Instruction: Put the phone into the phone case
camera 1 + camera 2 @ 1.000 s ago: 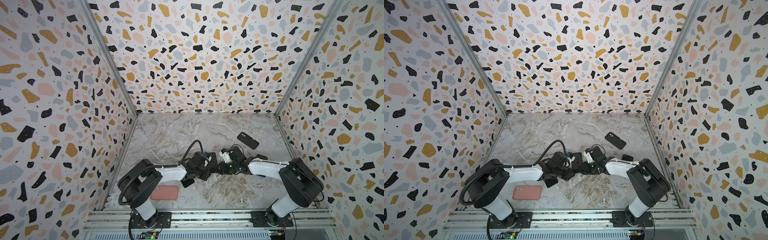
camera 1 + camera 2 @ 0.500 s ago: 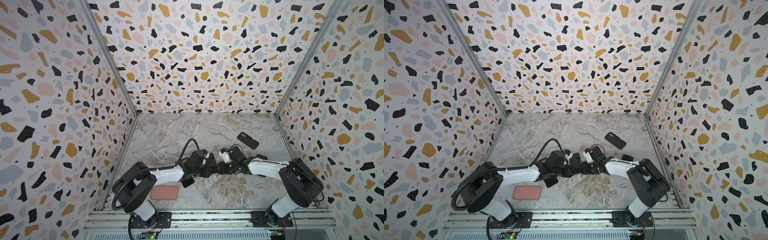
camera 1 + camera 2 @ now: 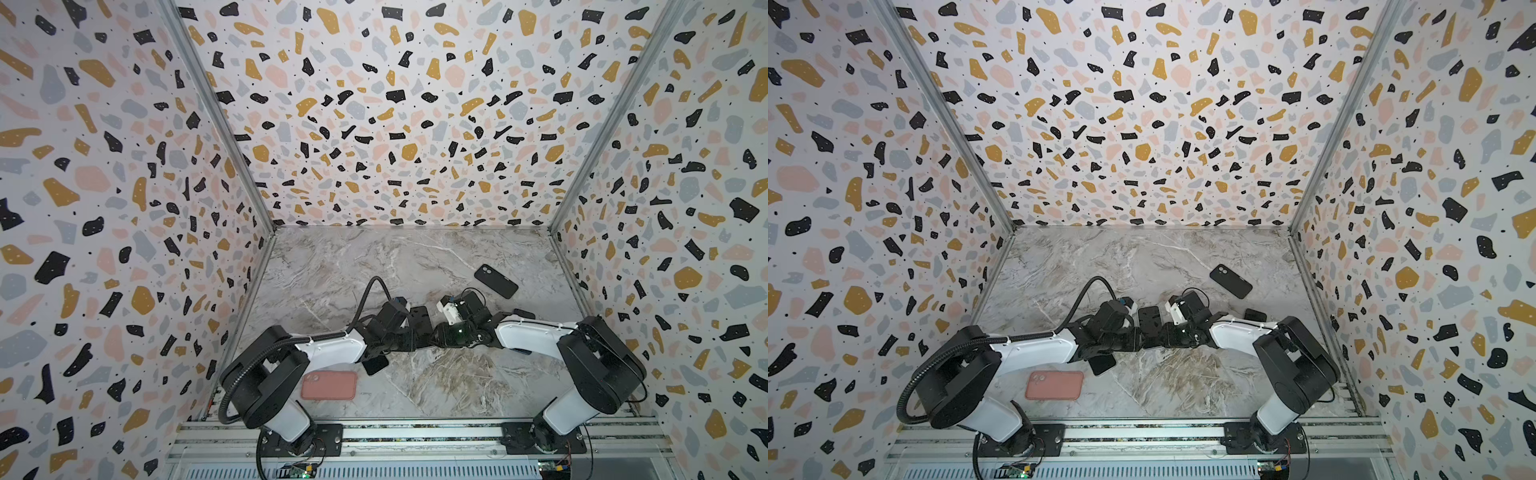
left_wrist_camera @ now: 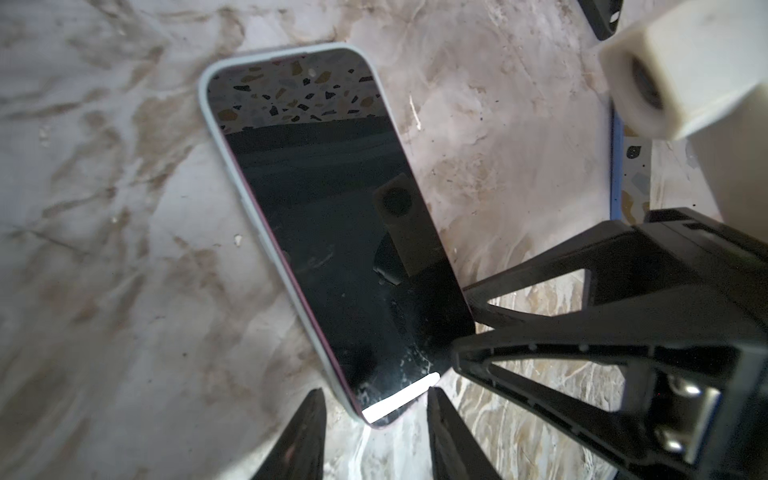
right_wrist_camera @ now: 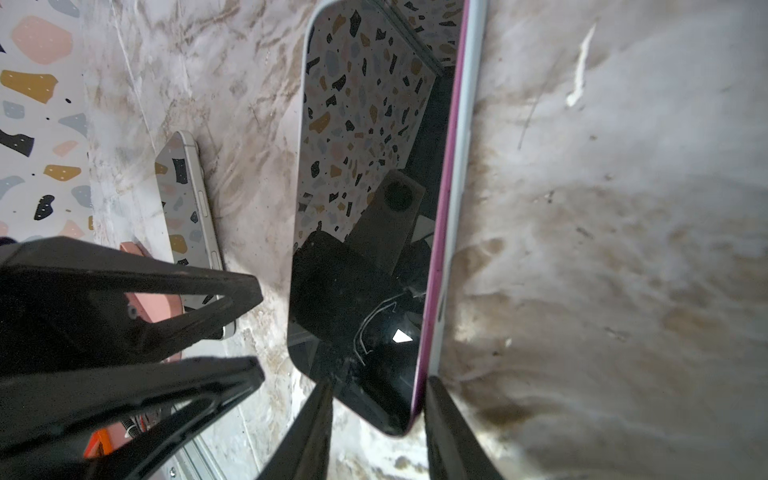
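Phone (image 5: 365, 208) pinched by right end effector (image 5: 378, 386); left end effector (image 4: 374, 395) seemingly spread, its arm raised higher than before.

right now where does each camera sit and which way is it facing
Top views: high at the front, looking down and inward at the marble table; both the left arm and right arm show.
Left wrist: on the left arm, looking along the left pincer at the phone; the right pincer shows too.
Right wrist: on the right arm, looking along the right pincer at the phone; the left pincer shows.
Shared: both wrist views see the phone; both top views see the whole scene.
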Action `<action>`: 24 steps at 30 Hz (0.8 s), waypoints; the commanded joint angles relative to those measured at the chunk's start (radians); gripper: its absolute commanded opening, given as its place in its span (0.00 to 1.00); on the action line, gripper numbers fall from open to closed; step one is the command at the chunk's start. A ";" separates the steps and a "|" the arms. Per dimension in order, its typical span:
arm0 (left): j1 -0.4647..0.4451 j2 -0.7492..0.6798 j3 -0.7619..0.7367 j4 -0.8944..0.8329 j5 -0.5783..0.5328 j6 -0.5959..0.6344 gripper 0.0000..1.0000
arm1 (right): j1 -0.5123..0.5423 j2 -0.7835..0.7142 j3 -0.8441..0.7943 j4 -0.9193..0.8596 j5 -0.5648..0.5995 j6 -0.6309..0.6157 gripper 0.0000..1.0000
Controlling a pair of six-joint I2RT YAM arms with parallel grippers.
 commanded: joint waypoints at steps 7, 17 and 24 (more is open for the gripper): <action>0.006 0.076 0.019 -0.010 -0.011 -0.001 0.37 | 0.009 0.007 0.037 0.006 -0.016 -0.009 0.38; 0.007 0.134 0.014 -0.004 -0.008 0.013 0.24 | 0.025 0.015 0.041 0.009 -0.016 -0.002 0.38; 0.008 0.161 -0.009 -0.001 -0.025 0.019 0.20 | 0.043 0.026 0.042 0.017 -0.016 0.003 0.38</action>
